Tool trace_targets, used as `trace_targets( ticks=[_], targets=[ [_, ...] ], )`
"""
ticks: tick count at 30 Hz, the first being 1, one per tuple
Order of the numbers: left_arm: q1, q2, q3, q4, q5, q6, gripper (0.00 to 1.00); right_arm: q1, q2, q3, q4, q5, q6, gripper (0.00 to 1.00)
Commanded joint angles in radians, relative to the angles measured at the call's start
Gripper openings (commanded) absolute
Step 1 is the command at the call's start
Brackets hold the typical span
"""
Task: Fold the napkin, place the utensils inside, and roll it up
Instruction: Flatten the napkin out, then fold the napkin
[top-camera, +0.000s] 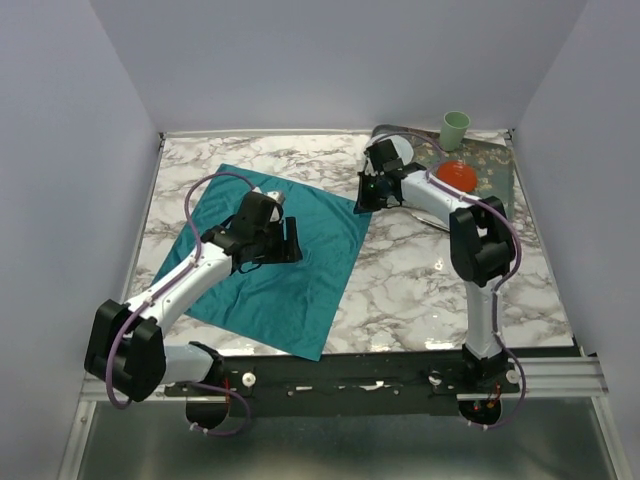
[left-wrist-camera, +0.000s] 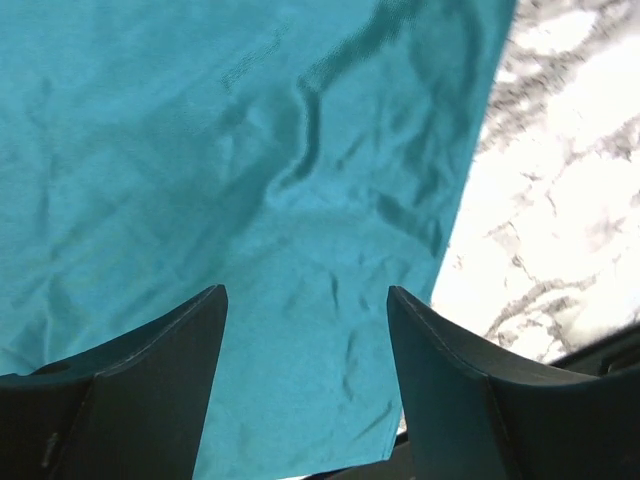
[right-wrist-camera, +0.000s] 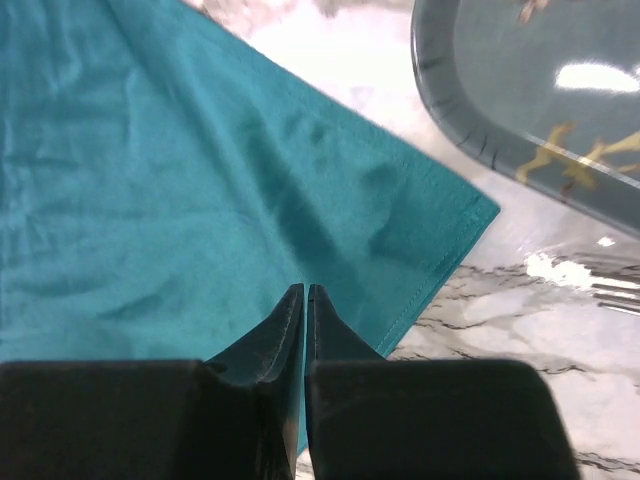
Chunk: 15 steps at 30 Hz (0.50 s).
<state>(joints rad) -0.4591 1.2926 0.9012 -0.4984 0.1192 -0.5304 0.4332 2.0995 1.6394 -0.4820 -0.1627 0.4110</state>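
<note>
The teal napkin (top-camera: 275, 260) lies spread flat on the marble table, left of centre. My left gripper (top-camera: 290, 240) is open over the napkin's middle. In the left wrist view the left gripper (left-wrist-camera: 305, 300) has wide jaws with only wrinkled napkin (left-wrist-camera: 250, 180) between them. My right gripper (top-camera: 365, 195) is at the napkin's far right corner. In the right wrist view the right gripper (right-wrist-camera: 305, 290) is shut, its tips over the napkin (right-wrist-camera: 180, 200) near that corner. I see nothing gripped. Silvery fork tines (right-wrist-camera: 615, 292) show at the right edge.
A patterned grey-green tray (top-camera: 497, 175) sits at the back right, holding a red round object (top-camera: 457, 176). It also shows in the right wrist view (right-wrist-camera: 480, 130). A pale green cup (top-camera: 455, 126) stands behind it. Walls enclose the table on three sides.
</note>
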Motion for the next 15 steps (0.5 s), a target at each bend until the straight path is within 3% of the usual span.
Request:
trace_targets(
  ticks=[1, 5, 10, 15],
  targets=[
    [-0.065, -0.078, -0.016, -0.014, 0.04, 0.038, 0.77, 0.01, 0.042, 0.0, -0.067, -0.052, 0.049, 0.12],
    [-0.145, -0.101, -0.038, -0.025, 0.043, 0.052, 0.77, -0.016, 0.068, 0.005, -0.066, -0.076, 0.057, 0.13],
    [-0.304, -0.102, -0.044, -0.069, -0.052, 0.006, 0.75, -0.037, 0.131, 0.062, -0.128, -0.084, 0.04, 0.16],
    [-0.377, -0.104, -0.036, -0.089, -0.095, -0.026, 0.76, -0.056, 0.148, 0.065, -0.162, -0.028, 0.023, 0.19]
  ],
)
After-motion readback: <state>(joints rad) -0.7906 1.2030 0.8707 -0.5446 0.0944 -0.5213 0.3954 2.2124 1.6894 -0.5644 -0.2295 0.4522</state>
